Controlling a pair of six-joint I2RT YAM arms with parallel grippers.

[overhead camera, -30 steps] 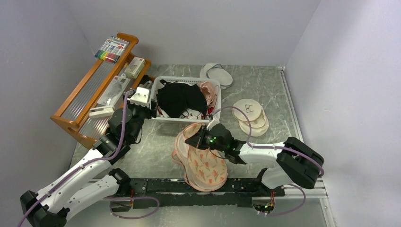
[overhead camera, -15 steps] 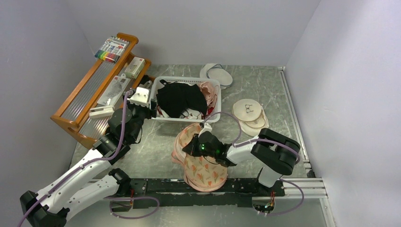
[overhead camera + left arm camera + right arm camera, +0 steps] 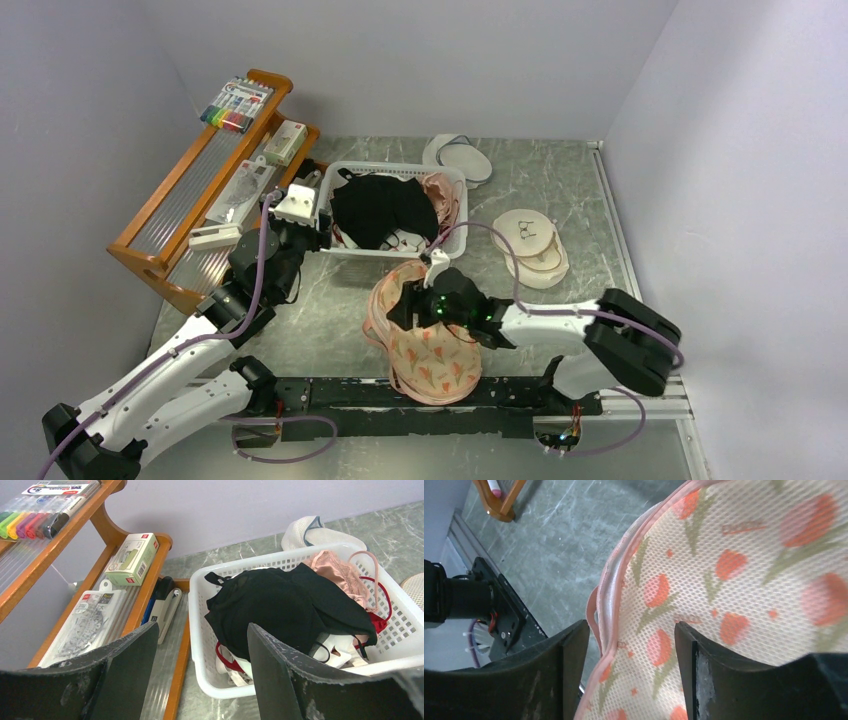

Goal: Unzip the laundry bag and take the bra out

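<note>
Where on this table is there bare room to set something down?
Bare table at the right rear, between the round white pouches and the wall; a smaller patch between the left arm and the laundry bag. Crowded around the basket and wooden rack.

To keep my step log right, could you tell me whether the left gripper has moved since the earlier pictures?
No. The left gripper stays beside the white basket's left end, just as before.

No wording can be read for certain. Print is seen on the label of the marker pack (image 3: pixel 45 507), on the small green box (image 3: pixel 131 559) and in faint red script on the laundry bag (image 3: pixel 744 570), but all is too blurred
</note>
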